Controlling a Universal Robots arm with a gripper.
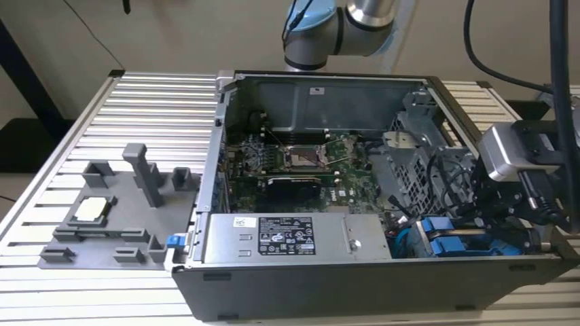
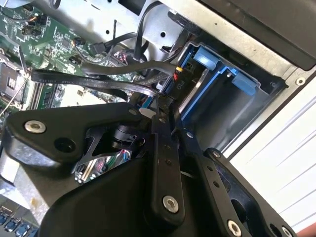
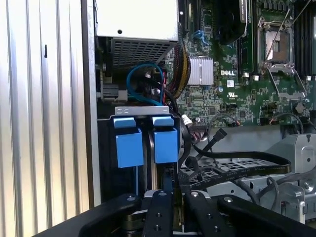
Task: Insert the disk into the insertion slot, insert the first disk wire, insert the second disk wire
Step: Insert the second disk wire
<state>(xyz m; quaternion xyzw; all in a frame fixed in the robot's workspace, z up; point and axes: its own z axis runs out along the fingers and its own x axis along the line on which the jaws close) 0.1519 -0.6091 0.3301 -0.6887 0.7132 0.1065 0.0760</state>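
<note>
We see the tool (image 3: 170, 197), fingers nearly together, at the insertion slot (image 3: 145, 148) in the case's front corner.

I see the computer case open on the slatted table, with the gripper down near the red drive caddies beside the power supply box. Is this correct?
Not quite: the drive caddies are blue, not red, as the first wrist view shows. The rest holds: the computer case lies open on the slatted table, with the gripper near the caddies, beside the power supply box.
</note>
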